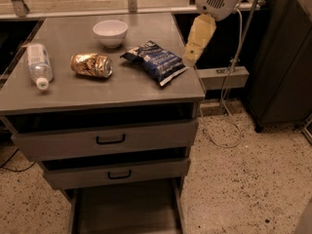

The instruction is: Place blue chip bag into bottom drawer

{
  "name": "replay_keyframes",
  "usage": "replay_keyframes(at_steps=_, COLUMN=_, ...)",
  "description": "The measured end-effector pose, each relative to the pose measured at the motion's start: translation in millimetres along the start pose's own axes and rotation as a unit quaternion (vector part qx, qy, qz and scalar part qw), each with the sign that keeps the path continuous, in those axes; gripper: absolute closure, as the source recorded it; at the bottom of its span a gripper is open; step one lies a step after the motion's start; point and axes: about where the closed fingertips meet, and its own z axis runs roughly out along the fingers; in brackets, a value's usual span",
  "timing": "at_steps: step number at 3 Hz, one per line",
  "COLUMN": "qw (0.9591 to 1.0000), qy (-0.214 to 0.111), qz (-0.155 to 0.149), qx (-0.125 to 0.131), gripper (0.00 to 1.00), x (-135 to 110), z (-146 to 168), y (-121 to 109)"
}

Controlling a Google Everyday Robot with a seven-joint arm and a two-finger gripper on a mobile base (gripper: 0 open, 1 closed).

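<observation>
Blue chip bag [155, 61] lies flat on the cabinet top [97, 89], near the right front corner, white edge toward the front, not gripped and not touched by anything. Gripper [191, 58] hangs just past the right edge of the top, beside the bag and a bit above it, tilted with its tip pointing down-left at the bag. Whether it is spread or pressed together cannot be told from this angle, and nothing is in it. Placement reads as an approach from the side, probably because the bag sits close to that edge and is easy to reach there. Bottom drawer [126, 211] is pulled out at floor level, directly under the front of the cabinet, and nothing shows in the part that is visible. It is likely out so the bag can be dropped straight in. The two drawers with black handles, upper [109, 139] and middle [119, 173], are pushed in enough not to block the way down. Other items are on the top: crushed gold can [91, 65] just left of the bag and apart from it, white bowl [110, 32] behind, water bottle [38, 65] lying on its side at far left. Task judged at the start — grasp not yet made. Next move needs a descent onto crinkly foil without shoving it into the can — foil may slip or fold.
</observation>
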Motion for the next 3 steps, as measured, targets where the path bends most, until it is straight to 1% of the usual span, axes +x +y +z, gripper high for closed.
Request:
replay_keyframes(at_steps=1, qw=0.9999, qy=-0.008, qz=0.010, qx=-0.002, gripper=0.00, x=-4, z=8, y=-4)
replay_keyframes(at_steps=2, qw=0.9994, qy=0.007, qz=0.030, qx=-0.014, gripper=0.00, x=-19, z=39, y=-18)
replay_keyframes(at_steps=3, qw=0.9979, qy=0.038, qz=0.045, qx=-0.028, gripper=0.00, x=-57, z=108, y=-53)
